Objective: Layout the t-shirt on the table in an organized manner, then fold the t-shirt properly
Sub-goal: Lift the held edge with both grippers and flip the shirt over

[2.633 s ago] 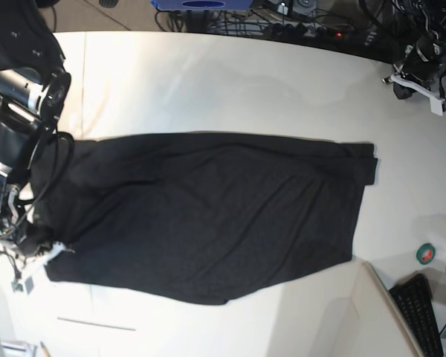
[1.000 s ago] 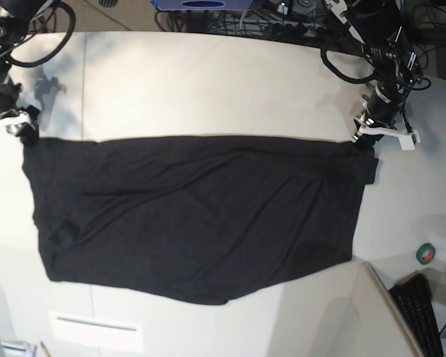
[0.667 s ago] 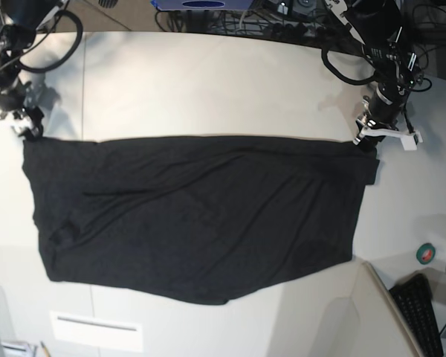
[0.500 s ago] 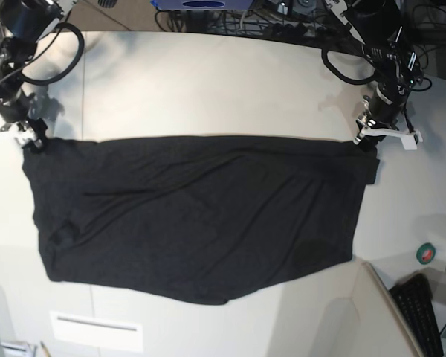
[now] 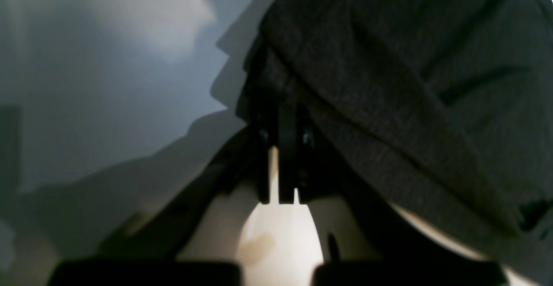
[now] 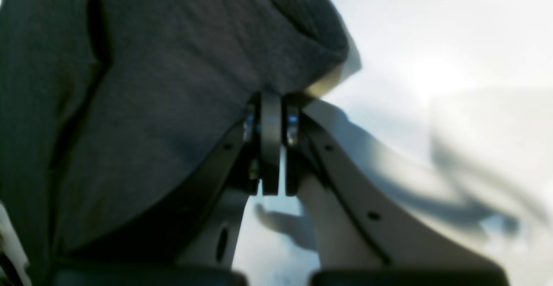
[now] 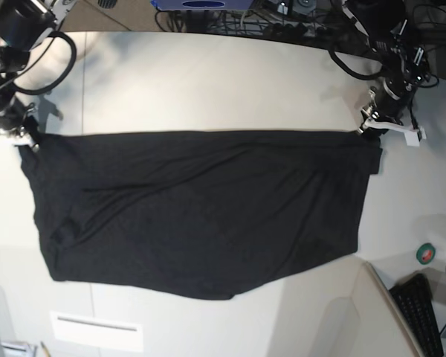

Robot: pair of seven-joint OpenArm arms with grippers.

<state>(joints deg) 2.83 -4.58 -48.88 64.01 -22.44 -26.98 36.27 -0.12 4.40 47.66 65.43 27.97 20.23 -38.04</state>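
Off-white tabletop: the table (image 7: pixel 208 82) fills the base view and carries the whole workpiece. Black fabric, the t-shirt (image 7: pixel 201 208), lies spread across the middle of the table as a broad, roughly rectangular panel; its far edge runs nearly straight between the two arms, while shallow diagonal creases cross the body and the near edge sags toward the front. No print or tag shows on the upper face. The taut far edge is judged to result from the two corner grips pulling apart, which suits the laying-out step that precedes folding. Right gripper (image 7: pixel 18 136), at the left of the base view, sits on the far corner of the cloth; in the right wrist view (image 6: pixel 272 104) its jaws stand closed together with the fabric edge bunched at the tips, so it pinches that corner. Left gripper (image 7: pixel 372 132), at the right of the base view, holds the opposite far corner; in the left wrist view (image 5: pixel 283 117) its jaws are likewise pressed together with dark cloth gathered between and over them. Small green-and-red roll (image 7: pixel 426 254) lies near the table's right edge, well apart from the shirt
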